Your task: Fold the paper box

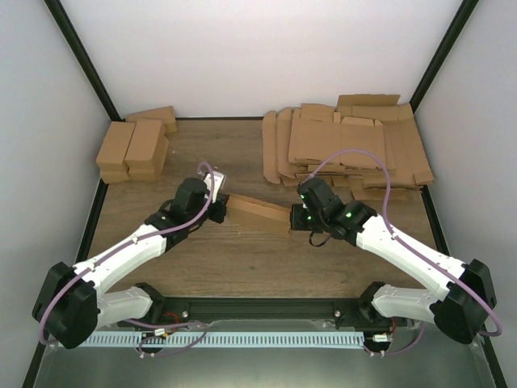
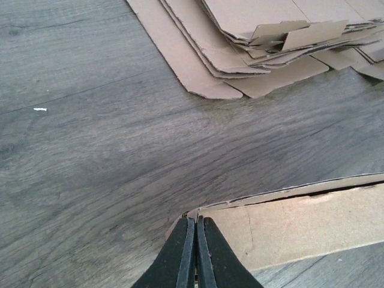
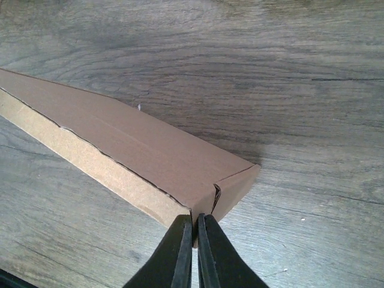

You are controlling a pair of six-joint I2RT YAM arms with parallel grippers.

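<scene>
We're pinching the paper box (image 1: 258, 212) at 2 ends, left gripper (image 2: 195, 223) and right gripper (image 3: 195, 219) both clamped on cardboard; next move is probably seating the end flaps.

Plain brown paper box (image 1: 258, 213) and brown cardboard blanks (image 1: 339, 145) on a grey-brown wood-grain table (image 1: 242, 260); left end effector (image 2: 196, 222) and right end effector (image 3: 194, 217) black; finished boxes (image 1: 133, 149) light brown.

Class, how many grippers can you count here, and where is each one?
2. The left gripper is shut, tips at the box's left end; the right gripper is shut, tips at its right corner. Neither is hidden.
</scene>
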